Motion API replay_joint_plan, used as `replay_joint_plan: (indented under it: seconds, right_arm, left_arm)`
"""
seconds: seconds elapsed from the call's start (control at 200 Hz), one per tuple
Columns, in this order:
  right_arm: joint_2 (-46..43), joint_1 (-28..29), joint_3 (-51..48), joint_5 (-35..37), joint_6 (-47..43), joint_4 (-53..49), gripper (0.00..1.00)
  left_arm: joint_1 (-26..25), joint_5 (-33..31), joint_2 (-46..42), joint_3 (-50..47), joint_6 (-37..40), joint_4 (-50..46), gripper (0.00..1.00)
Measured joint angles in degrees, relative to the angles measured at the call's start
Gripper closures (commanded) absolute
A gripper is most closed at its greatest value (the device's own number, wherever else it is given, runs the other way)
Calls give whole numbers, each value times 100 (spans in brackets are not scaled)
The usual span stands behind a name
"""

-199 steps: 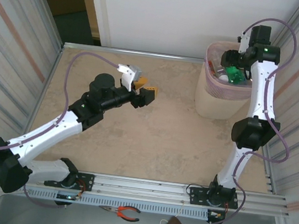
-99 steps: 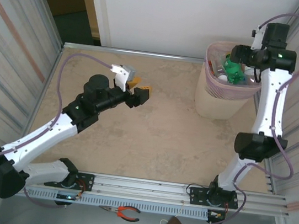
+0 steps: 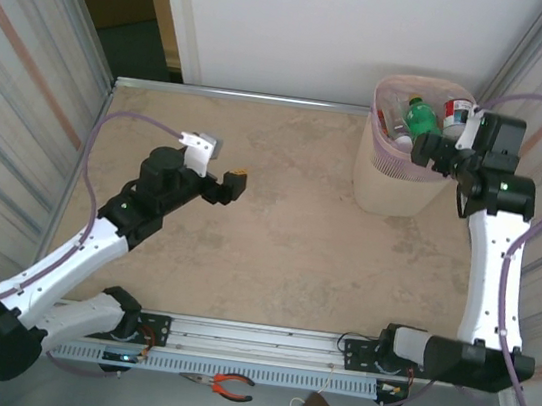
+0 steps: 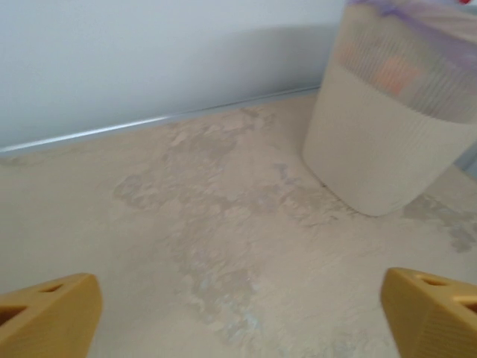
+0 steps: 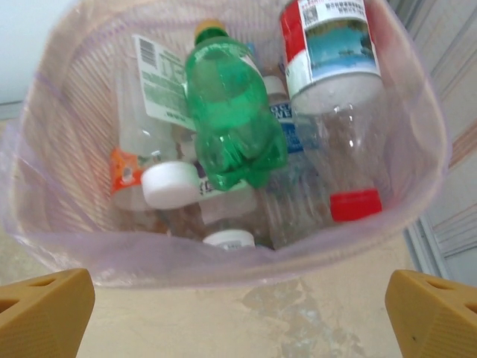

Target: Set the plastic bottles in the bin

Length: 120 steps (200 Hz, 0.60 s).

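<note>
Right fingers (image 5: 45, 309), orange-tipped: spread wide with nothing between them, hanging just outside the near rim of the pale pink tapered plastic bin (image 5: 67, 134). A second ago I had them over the bin's mouth with the green plastic bottle (image 5: 231, 127) at their tips. It now lies inside, orange cap toward the far wall, on top of the other plastic bottles. A clear bottle with a red cap (image 5: 335, 89) lies beside it, and a white-capped bottle (image 5: 168, 184) lies lower left. The right arm has swung back to the bin's right side.

Left fingers (image 4: 45, 313): also spread wide and empty, wider than a second ago, above the beige marbled tabletop (image 3: 275, 244). The left arm has drawn back leftward, well apart from the bin in the far right corner.
</note>
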Motion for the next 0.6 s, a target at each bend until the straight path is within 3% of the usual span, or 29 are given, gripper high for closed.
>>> replay_joint_plan:
  seconds: [0.351, 0.601]
  right_arm:
    - [-1071, -2, -2570, 361, 127, 1338, 1]
    - [-986, -2, -4621, 197, 118, 2975, 1]
  left_arm:
    - [402, -1106, -223, -610, 234, -280, 1]
    - [811, -1921, -199, -1416, 540, -66, 1]
